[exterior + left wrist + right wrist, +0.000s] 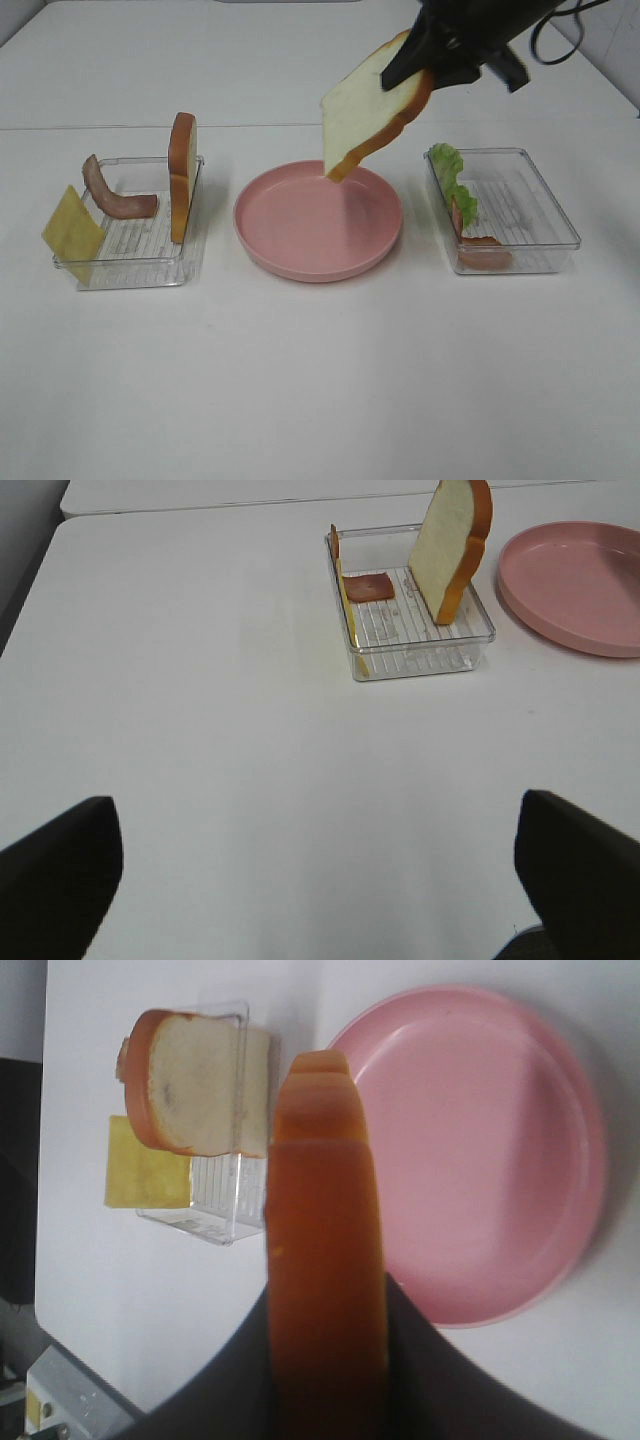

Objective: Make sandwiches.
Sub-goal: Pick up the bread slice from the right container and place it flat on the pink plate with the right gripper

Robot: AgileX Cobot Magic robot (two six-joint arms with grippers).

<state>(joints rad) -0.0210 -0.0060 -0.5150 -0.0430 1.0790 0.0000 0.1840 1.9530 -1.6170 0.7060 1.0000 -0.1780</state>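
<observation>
Partly off-frame, right gripper point(418, 62) around bread slice point(362, 112)

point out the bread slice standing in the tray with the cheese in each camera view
exterior high: bread slice stands on edge in the clear tray, at the wall nearest the pink plate
left wrist: bread slice upright in the clear tray, on the side facing the pink plate
right wrist: bread slice shows its white face beside the yellow cheese
shared landmark: the pink plate, in all three views
</observation>
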